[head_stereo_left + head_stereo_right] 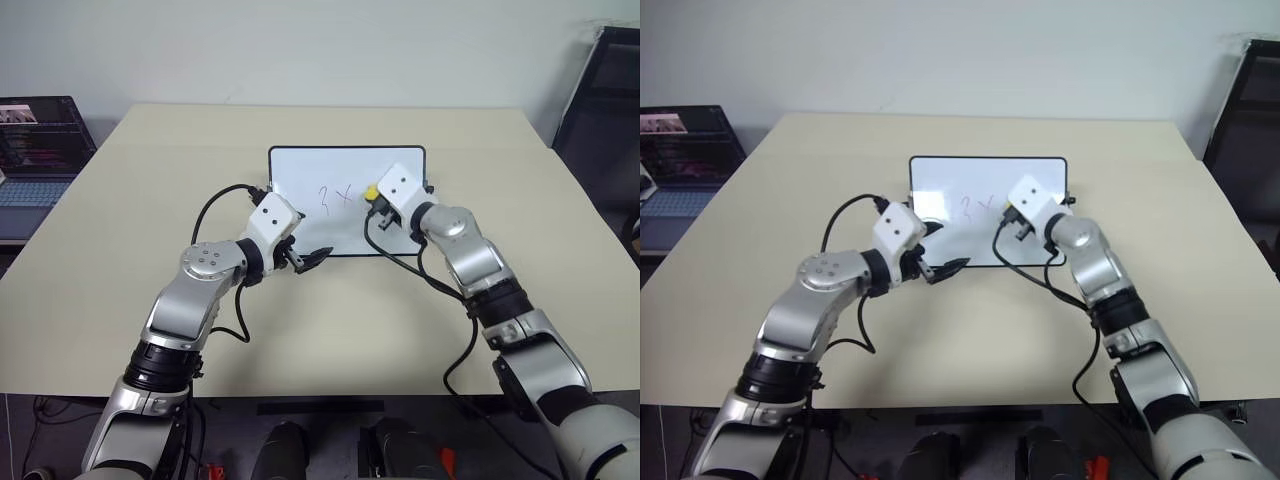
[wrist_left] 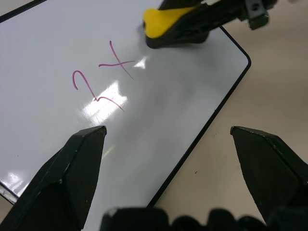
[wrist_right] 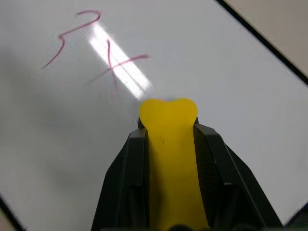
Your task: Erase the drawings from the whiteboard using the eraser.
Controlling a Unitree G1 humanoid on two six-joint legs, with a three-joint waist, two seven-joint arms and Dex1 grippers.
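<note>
The whiteboard (image 1: 300, 170) stands upright on the table, black-framed, with the drawings (image 1: 336, 197) near its middle: a reddish "2" and "x" (image 2: 103, 82). My right gripper (image 1: 372, 194) is shut on the yellow eraser (image 3: 168, 144), whose tip hangs just right of the "x" in front of the board. Whether the eraser touches the surface I cannot tell. My left gripper (image 1: 310, 258) stands open at the board's lower edge, with its left finger (image 2: 72, 173) in front of the board and the right one over the table.
The beige table (image 1: 120, 250) spreads wide around the board. A laptop (image 1: 40, 150) sits on a lower surface past the table's left edge. A dark rack (image 1: 600, 90) stands at the far right. Black cables loop from both wrists.
</note>
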